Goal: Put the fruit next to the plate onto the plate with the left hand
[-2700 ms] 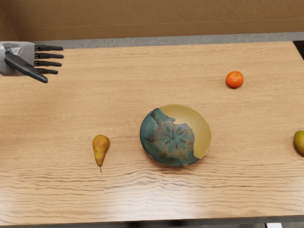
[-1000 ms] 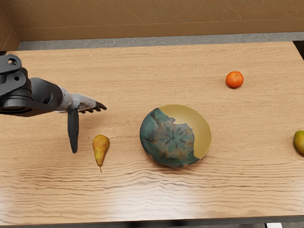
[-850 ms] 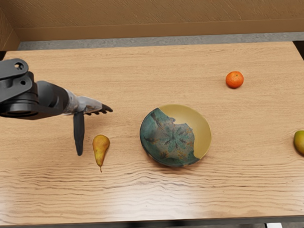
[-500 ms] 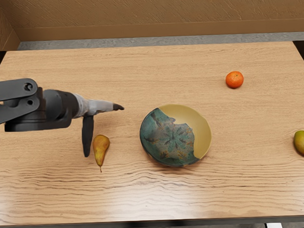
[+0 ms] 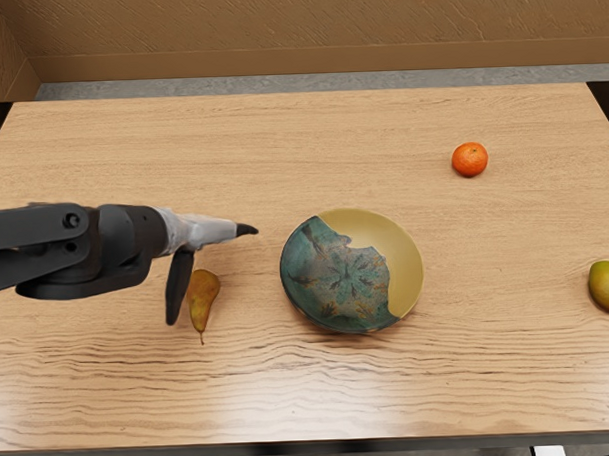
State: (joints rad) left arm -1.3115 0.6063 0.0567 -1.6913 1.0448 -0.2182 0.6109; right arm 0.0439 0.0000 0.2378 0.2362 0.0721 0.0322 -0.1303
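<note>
Pear [image 5: 205, 292] lies on the desk [image 5: 281, 139], just left of the plate [image 5: 411, 264], untouched. My left hand [image 5: 190, 236] hovers over it, fingers [image 5: 230, 230] released and straight, thumb [image 5: 176, 293] hanging down its left side, likely to bracket it. Open desk between pear and plate; near edge well apart.

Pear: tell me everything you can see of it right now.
The pear is yellow-brown with an orange blush on its fat end and smooth, matte skin. It lies on its side on the wooden table, fat end away from the camera, thin stem pointing toward the near edge. It sits left of the plate, clearly apart from it. The left hand hangs over its far end, fingers straight, with the thumb down along its left side; contact cannot be judged.
</note>
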